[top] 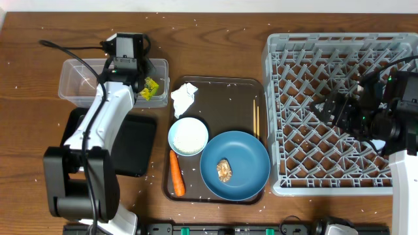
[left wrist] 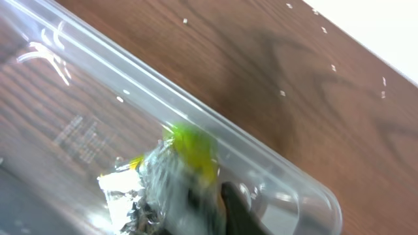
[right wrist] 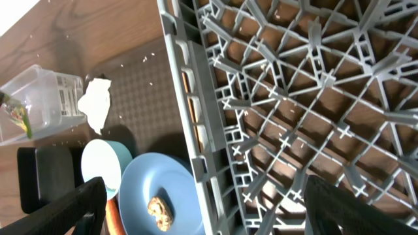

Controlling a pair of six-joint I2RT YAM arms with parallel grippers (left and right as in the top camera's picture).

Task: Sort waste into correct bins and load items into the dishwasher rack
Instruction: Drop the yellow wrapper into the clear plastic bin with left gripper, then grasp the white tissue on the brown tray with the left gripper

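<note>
Left wrist: crinkled yellow-green wrapper (left wrist: 176, 166) at clear tub (left wrist: 290, 186); left pincer (top: 139, 79) grip unclear, right pincer (right wrist: 217, 207) spread.

left arm (top: 108, 111): white links, black joints, black cable (top: 72, 55); right arm (top: 392, 121): black wrist, white link

A robotics lab bench, staged as a dish-clearing station, is indicated. A left arm (top: 111, 108) and a right arm (top: 392, 121) are mounted at a wood-grain table (top: 215, 39), and a cable (top: 44, 44) is trailed across it. A rack (top: 339, 40), a tray (top: 225, 98) of dishes (top: 245, 153) and a tub (top: 78, 81) are laid out, with grains (left wrist: 283, 93) scattered about.
</note>
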